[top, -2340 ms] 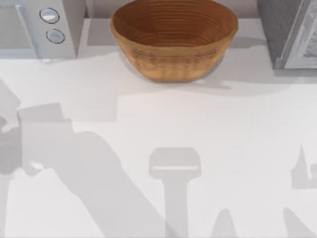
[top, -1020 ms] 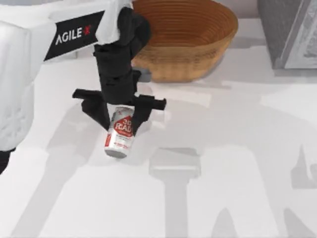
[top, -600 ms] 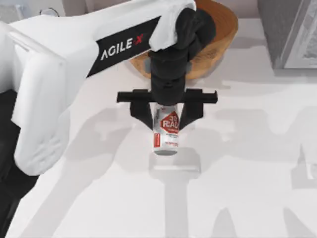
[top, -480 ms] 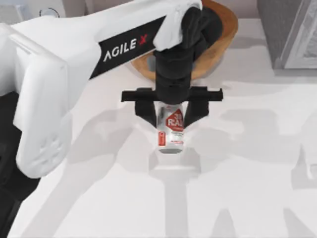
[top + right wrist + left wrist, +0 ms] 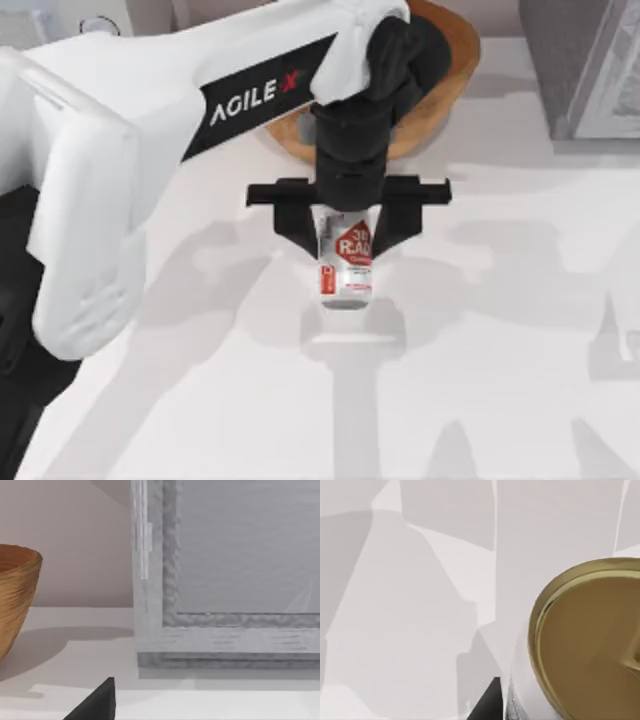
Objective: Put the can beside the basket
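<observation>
Since half a second ago, the left gripper (image 5: 347, 240) has barely shifted, its fingers clamped on the can (image 5: 346, 262). It holds the can in front of the basket (image 5: 452, 60), over the table (image 5: 500, 330). The right arm sits parked, its fingers' state impossible to tell.

The top camera is looking down on the tabletop (image 5: 520, 330); the left wrist camera is sitting close above the can (image 5: 585, 645), and the right wrist camera is facing the grey box-like appliance, shared with the top view.
</observation>
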